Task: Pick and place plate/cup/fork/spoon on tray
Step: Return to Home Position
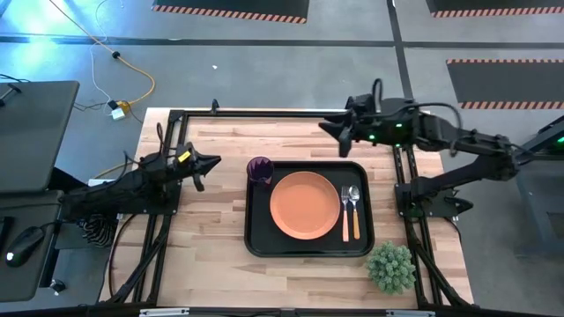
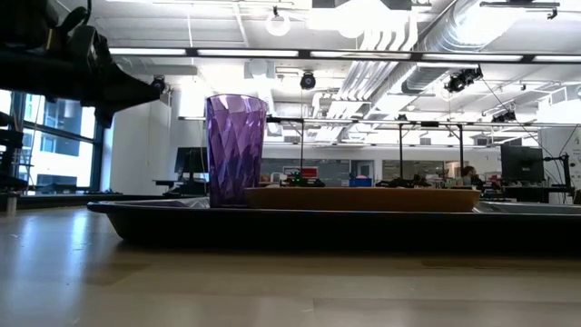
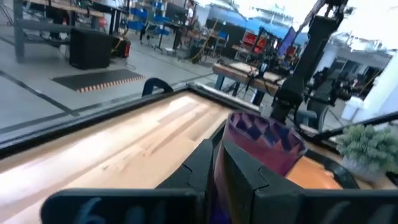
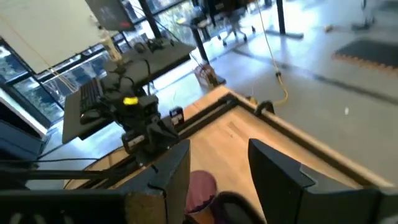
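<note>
The black tray (image 1: 308, 248) lies mid-table. On it the orange plate (image 1: 304, 204) lies flat in the middle. The purple cup (image 1: 260, 169) stands upright on its base in the tray's far left corner. The fork (image 1: 345, 211) and the spoon (image 1: 355, 213) lie side by side to the right of the plate, handles toward the near edge. My left gripper (image 1: 210, 165) is shut and empty, level, just left of the cup (image 3: 264, 140). My right gripper (image 1: 339, 132) hangs open and empty above the table's far side, beyond the tray's far right corner.
A small green potted plant (image 1: 390, 267) stands on the table by the tray's near right corner. Bare wood (image 1: 203, 238) lies left of the tray. Black frame rails (image 1: 264, 114) run along the table's far edge and sides.
</note>
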Motion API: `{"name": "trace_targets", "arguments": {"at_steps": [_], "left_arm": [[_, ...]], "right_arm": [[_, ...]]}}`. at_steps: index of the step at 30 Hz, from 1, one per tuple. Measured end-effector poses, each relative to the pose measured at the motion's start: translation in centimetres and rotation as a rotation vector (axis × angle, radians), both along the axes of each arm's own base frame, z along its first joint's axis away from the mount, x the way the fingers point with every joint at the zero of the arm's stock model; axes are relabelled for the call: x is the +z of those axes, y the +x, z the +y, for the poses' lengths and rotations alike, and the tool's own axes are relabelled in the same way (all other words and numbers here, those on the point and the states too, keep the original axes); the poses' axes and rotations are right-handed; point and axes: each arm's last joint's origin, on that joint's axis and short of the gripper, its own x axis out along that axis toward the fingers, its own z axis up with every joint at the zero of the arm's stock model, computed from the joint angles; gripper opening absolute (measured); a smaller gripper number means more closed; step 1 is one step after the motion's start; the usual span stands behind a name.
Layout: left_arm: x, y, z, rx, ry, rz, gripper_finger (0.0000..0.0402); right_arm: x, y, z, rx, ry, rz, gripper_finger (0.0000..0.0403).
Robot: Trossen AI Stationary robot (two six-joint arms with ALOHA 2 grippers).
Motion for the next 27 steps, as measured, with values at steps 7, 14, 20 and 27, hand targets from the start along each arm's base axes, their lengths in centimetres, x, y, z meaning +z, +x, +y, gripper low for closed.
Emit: {"name": "trace_targets", "arguments": {"at_steps": [7, 14, 20, 27], "left_arm": [[-0.5, 0.4, 0.1, -0.023, 0.029, 0.076, 0.0023], [-0.6, 0.5, 0.1, -0.024, 0.05, 0.1, 0.0023], [-0.6, 0.5, 0.1, -0.024, 0.051, 0.1, 0.0023], [-0.6, 0.5, 0.1, -0.024, 0.051, 0.1, 0.0023]], "right_arm": [[2.0, -4.5, 0.5, 0.042, -0.191, -0.002, 0.0154], [-1.1, -10.4, 0.7, -0.082, -0.249, -0.011, 0.0154], [-5.6, -12.7, 1.0, -0.093, -0.23, -0.189, 0.0154], [-10.9, -13.9, 1.5, 0.052, -0.216, -0.235, 0.0154]]}}
